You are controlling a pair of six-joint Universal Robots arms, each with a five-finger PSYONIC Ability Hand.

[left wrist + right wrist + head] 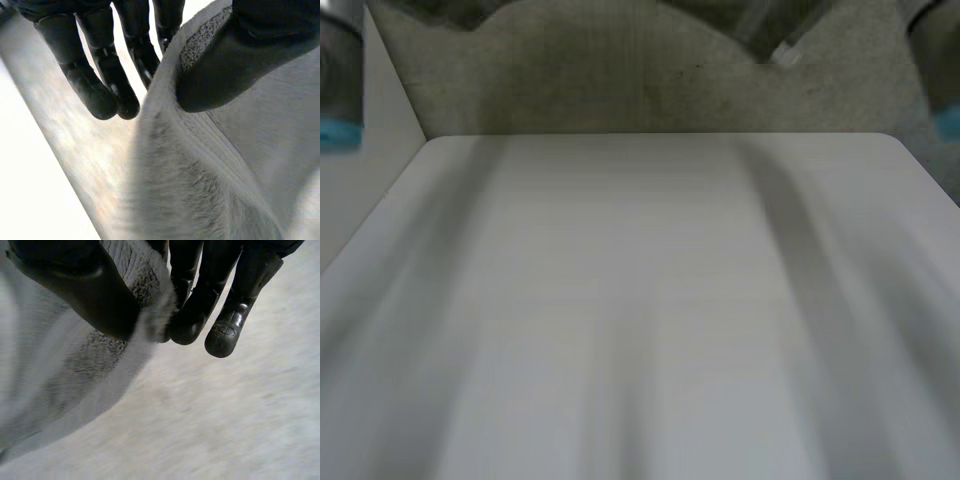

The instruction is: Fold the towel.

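1. Left robot hand point(235, 60): clamped on an edge of the towel point(200, 190), thumb pressed on one face, fingers at the other side.
2. Right robot hand point(85, 285): likewise pinching a fluffy towel edge between thumb and fingers.
3. Towel: grey, draping away from under each thumb in both wrist views.
4. Bench point(640, 300): white, round-cornered, with left arm point(340, 70) and right arm point(935, 60) raised over its far corners.

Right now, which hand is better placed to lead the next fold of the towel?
Left, marginally. The left hand and right hand each pinch the towel edge, thumb against fingers, but the left thumb sits further onto the cloth; the right grips nearer the rim.
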